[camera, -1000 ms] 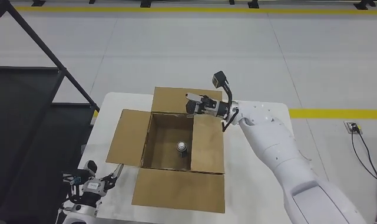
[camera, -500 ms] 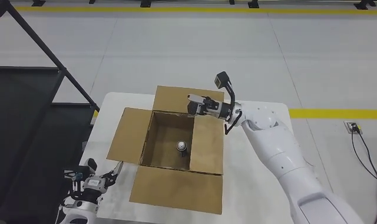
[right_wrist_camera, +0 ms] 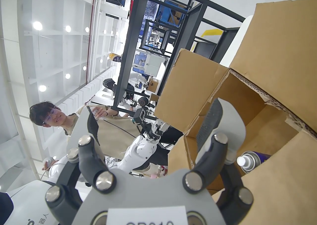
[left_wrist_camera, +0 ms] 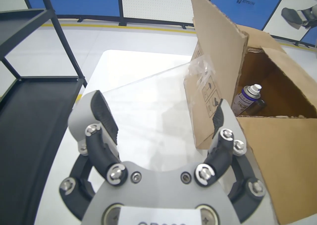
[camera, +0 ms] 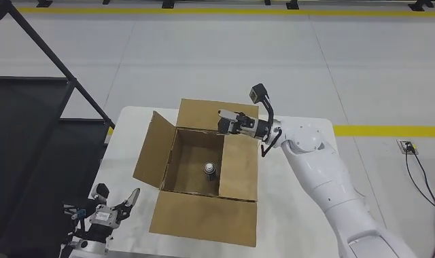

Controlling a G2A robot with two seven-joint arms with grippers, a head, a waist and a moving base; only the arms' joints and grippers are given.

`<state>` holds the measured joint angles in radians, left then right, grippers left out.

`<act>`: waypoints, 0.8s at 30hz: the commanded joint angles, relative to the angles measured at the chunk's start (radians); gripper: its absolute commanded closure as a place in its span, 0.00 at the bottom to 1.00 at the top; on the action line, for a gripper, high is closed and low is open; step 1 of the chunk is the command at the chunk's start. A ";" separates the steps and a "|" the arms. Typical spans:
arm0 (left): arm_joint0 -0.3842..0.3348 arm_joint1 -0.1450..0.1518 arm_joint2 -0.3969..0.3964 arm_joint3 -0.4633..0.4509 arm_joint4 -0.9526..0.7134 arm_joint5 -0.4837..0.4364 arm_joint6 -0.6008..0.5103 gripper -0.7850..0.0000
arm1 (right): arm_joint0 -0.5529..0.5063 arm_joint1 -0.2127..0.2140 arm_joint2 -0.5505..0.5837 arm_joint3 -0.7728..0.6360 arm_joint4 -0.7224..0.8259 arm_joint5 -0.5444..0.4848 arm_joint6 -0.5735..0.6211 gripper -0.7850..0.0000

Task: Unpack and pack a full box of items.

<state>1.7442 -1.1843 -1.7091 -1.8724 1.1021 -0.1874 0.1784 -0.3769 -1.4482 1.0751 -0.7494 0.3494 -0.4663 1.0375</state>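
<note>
Box (camera: 204, 220) plain brown cardboard, black printed symbols on one flap; spray can (left_wrist_camera: 244, 101) purple-blue, white cap; table (camera: 292, 217) white; rack (left_wrist_camera: 32, 117) black.

A white counter (camera: 275, 210) with rounded corners is recorded. One open cardboard box (camera: 194, 153) is found standing directly on it, set roughly midway across the top. The near flap (camera: 204, 220) is laid out flat, reaching toward the counter's near edge. The left flap (camera: 151, 149) is raised and tilted outward. The far flap (camera: 204, 113) is folded back toward the far edge. The tilt of the right flap (camera: 239, 166) cannot be settled. The counter top is seen to extend past the box on both sides.
</note>
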 commanded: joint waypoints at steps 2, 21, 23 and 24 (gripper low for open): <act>0.057 -0.001 -0.006 -0.055 0.019 -0.026 0.051 0.00 | -0.007 0.006 0.012 -0.005 0.002 -0.002 0.000 0.00; 0.160 0.006 0.146 -0.338 0.275 -0.250 -0.003 0.00 | -0.176 0.084 0.184 -0.193 -0.007 -0.072 0.028 0.00; 0.160 0.006 0.146 -0.338 0.275 -0.250 -0.003 0.00 | -0.176 0.084 0.184 -0.193 -0.007 -0.072 0.028 0.00; 0.160 0.006 0.146 -0.338 0.275 -0.250 -0.003 0.00 | -0.176 0.084 0.184 -0.193 -0.007 -0.072 0.028 0.00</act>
<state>1.9040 -1.1787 -1.5630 -2.2105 1.3764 -0.4372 0.1755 -0.5528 -1.3640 1.2593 -0.9430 0.3423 -0.5384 1.0657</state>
